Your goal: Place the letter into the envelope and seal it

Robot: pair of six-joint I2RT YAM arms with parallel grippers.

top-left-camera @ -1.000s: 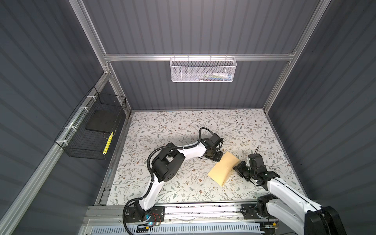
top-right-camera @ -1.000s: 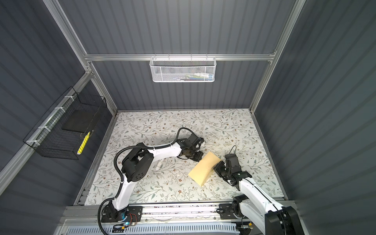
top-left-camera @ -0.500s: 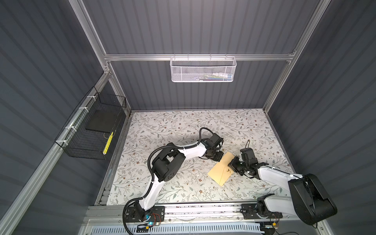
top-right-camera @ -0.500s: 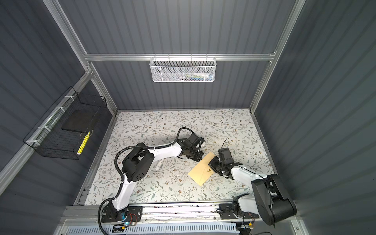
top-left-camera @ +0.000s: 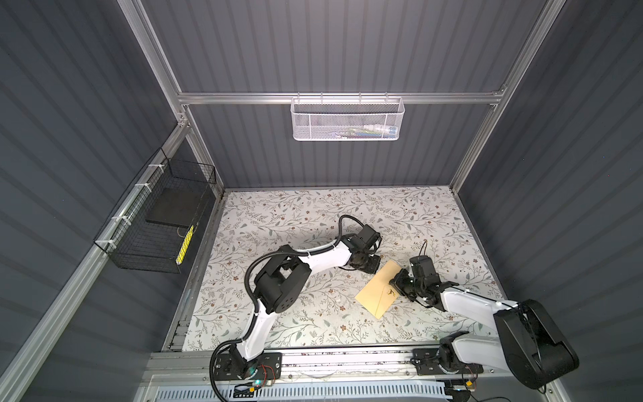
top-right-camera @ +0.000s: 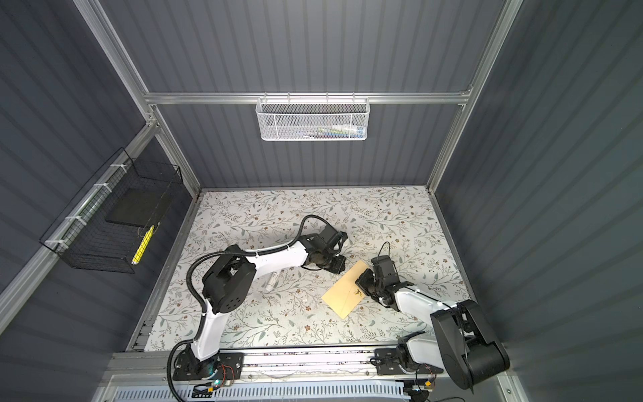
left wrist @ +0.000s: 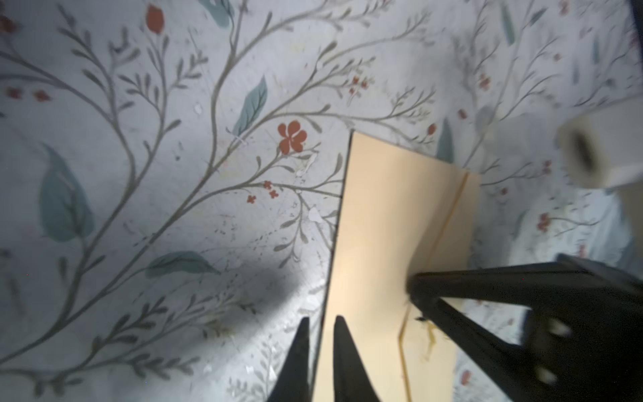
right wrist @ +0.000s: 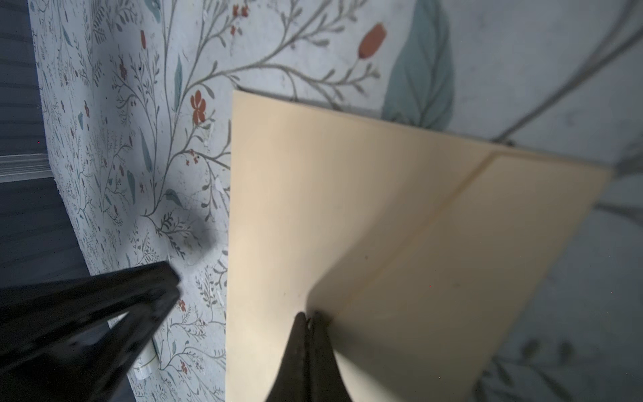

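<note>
The tan envelope [top-left-camera: 374,296] [top-right-camera: 342,296] lies flat on the floral table, its flap folded over. My left gripper [top-left-camera: 371,265] [left wrist: 320,325] is at the envelope's far corner, fingers a little apart, with the envelope's [left wrist: 382,215] edge running between them untouched. My right gripper [top-left-camera: 395,283] [right wrist: 309,318] is shut with nothing between its tips. They rest on the envelope's [right wrist: 330,195] face beside the flap edge. The left wrist view also shows the right gripper [left wrist: 417,289] on the envelope. The letter is out of view.
A small white stick [top-right-camera: 272,281] lies on the table [top-left-camera: 278,215] under the left arm. A white mesh basket [top-left-camera: 348,120] hangs on the back wall and a black wire basket [top-left-camera: 156,229] on the left wall.
The right gripper has moved left from beside the envelope onto it. The envelope, bulging and raised before, now lies flat. The left fingers have parted slightly.
</note>
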